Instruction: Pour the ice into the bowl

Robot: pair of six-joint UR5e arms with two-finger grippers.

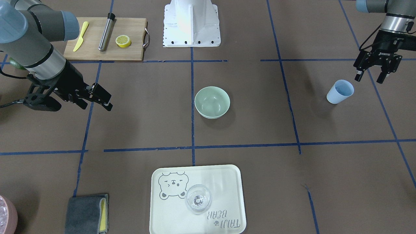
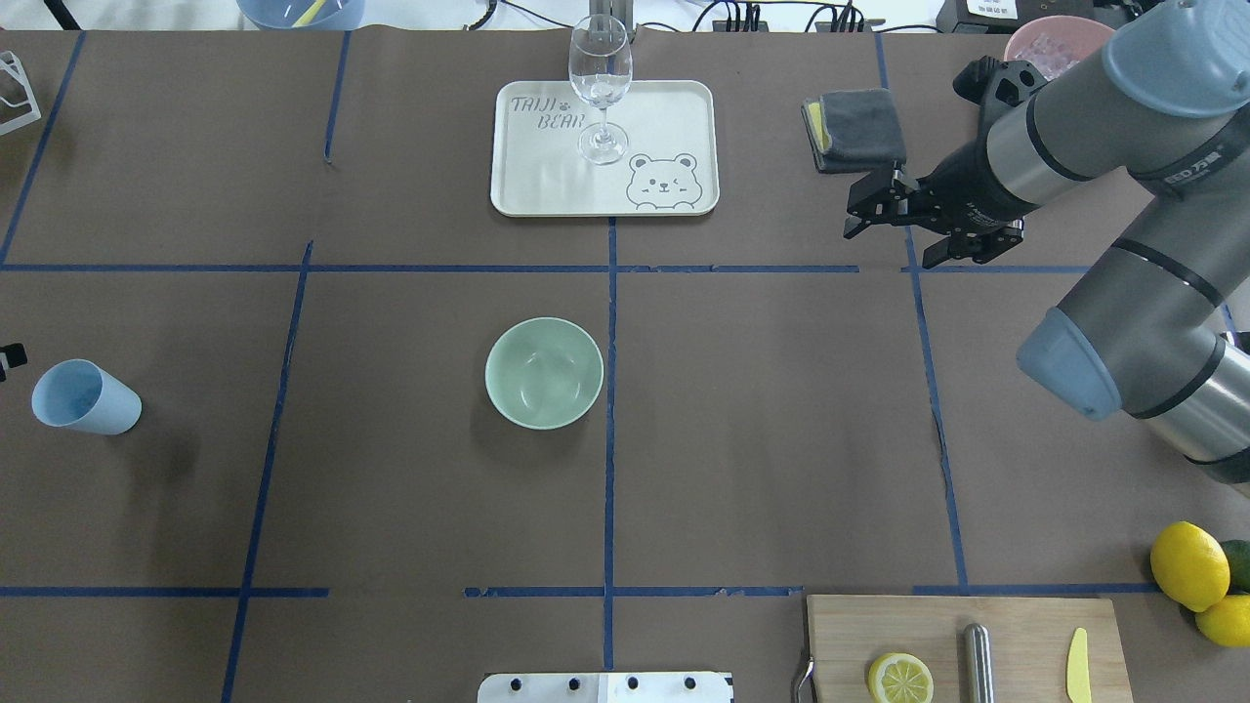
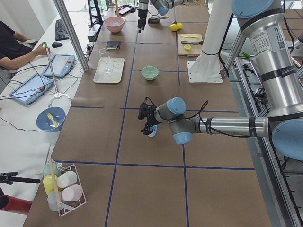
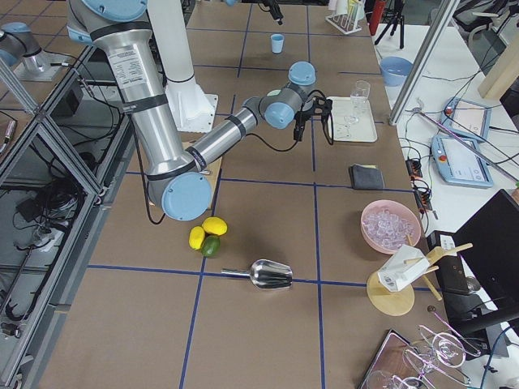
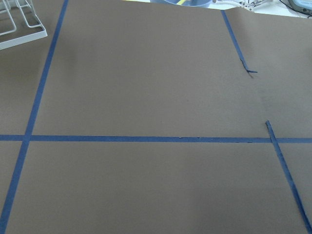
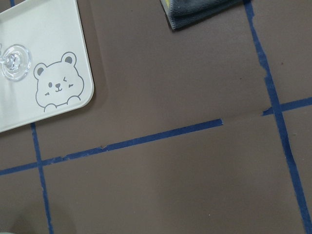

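The mint-green bowl (image 2: 544, 372) sits empty at the middle of the table (image 2: 781, 439). The ice (image 4: 391, 223) lies heaped in a pink container (image 4: 392, 250) on the robot's right. The right claw (image 1: 97, 106) hangs spread and empty. The left claw (image 1: 371, 77), also spread and empty, is close by a blue cup (image 1: 339, 92).

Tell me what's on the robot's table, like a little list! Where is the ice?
bowl: green, empty, middle of table
ice: heaped in the pink container, not poured yet
blue cup: standing by the left gripper, not held
left gripper: open
right gripper: open, holding nothing
glass: on the bear tray
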